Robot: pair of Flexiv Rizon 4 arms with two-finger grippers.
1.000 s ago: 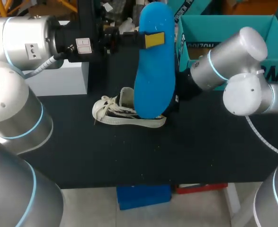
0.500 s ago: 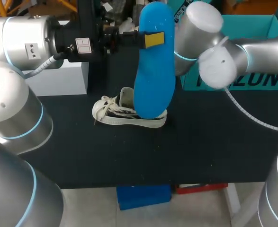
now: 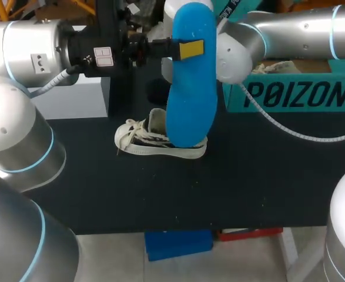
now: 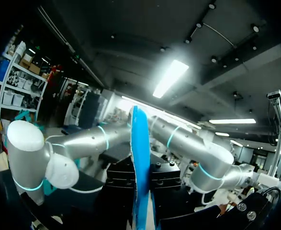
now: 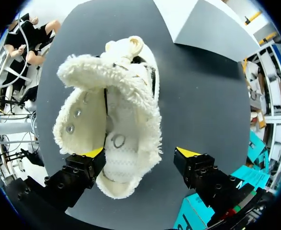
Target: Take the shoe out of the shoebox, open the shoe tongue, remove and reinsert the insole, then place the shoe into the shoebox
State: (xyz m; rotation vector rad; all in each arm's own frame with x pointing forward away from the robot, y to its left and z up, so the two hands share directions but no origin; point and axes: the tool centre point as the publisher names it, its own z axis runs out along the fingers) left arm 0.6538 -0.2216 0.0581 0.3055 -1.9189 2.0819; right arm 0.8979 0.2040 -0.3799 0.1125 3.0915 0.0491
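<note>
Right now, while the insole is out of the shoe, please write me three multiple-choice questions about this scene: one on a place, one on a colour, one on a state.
1. Where is the shoe?
A. inside the box
B. lifted in a pincer
C. on the black table

2. What colour is the insole?
A. blue
B. red
C. white

3. How is the right pincer?
A. shut on the insole
B. open above the shoe
C. shut on the box's wall

Answers:
1 C: the shoe stands on its sole on the table top, outside the box.
2 A: the insole, held upright above the shoe, is bright blue.
3 B: its two yellow tips stand wide apart over the shoe's heel and grip nothing.
</note>
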